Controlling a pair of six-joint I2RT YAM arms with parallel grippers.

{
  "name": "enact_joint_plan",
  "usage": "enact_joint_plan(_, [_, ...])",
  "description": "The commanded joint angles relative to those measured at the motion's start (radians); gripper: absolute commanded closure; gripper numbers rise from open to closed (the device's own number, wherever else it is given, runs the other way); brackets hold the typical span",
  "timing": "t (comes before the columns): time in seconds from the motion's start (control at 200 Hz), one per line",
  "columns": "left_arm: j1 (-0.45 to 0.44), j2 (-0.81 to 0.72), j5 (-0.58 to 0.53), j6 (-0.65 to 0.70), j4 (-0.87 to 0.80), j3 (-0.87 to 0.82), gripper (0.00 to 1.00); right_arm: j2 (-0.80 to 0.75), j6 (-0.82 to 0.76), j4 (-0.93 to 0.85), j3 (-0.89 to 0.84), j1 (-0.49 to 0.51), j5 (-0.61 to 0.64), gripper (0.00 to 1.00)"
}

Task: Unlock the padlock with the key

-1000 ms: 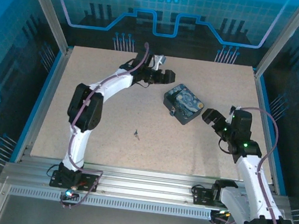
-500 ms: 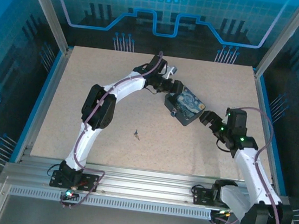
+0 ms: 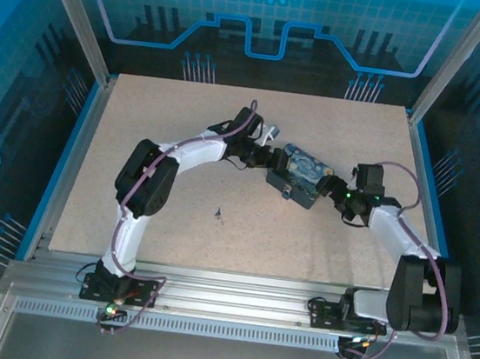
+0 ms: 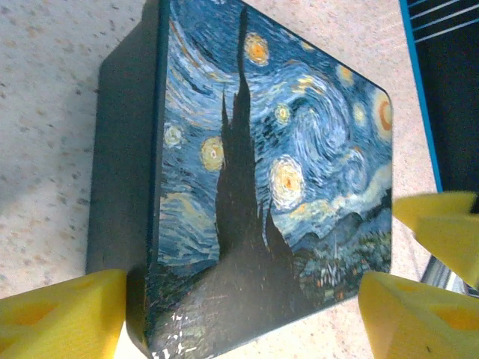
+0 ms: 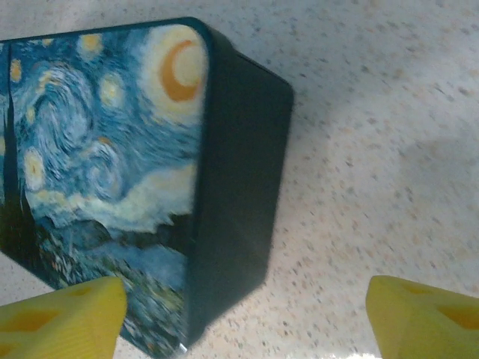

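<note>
Two arms that stood clear of the painted tin box (image 3: 305, 165) a second ago have now closed in on it. My left gripper (image 3: 270, 159) sits at its left end and my right gripper (image 3: 335, 191) at its right end. The box has also turned and slid a little to the right on the table (image 3: 159, 126). The key (image 3: 220, 216) has not moved.

The padlock (image 3: 285, 192) hangs on the box's near wall, between my two grippers and nearer the left one. The key lies alone on the board, well apart from both grippers, nearer my bases and to the left.

Only the overhead view shows the padlock and key. My left wrist camera shows my yellow fingers (image 4: 63, 314) spread wide astride the box's end. One is against the dark side wall, but I cannot tell whether the pads press on it. A third yellow fingertip (image 4: 441, 228) sits past the far corner. My right wrist camera shows those jaws wide apart too, with one finger (image 5: 60, 314) by the lid's corner and the other over bare table, gripping nothing.
</note>
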Motion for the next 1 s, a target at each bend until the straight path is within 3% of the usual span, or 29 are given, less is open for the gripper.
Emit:
enact_joint_plan(0.0, [-0.01, -0.067, 0.039, -0.033, 0.083, -0.038, 0.2, 0.076, -0.045, 0.039, 0.068, -0.003, -0.079, 0.22])
enact_joint_plan(0.55, [-0.009, -0.172, 0.026, -0.052, 0.163, -0.231, 0.23, 0.25, -0.153, 0.007, 0.224, 0.174, -0.077, 0.28])
enact_joint_plan(0.795, [0.008, -0.339, -0.03, -0.091, 0.232, -0.467, 0.23, 0.334, -0.195, -0.024, 0.318, 0.27, -0.066, 0.28])
enact_joint_plan(0.995, [0.081, -0.464, -0.067, -0.108, 0.244, -0.6, 0.23, 0.376, -0.175, -0.016, 0.369, 0.33, -0.052, 0.28])
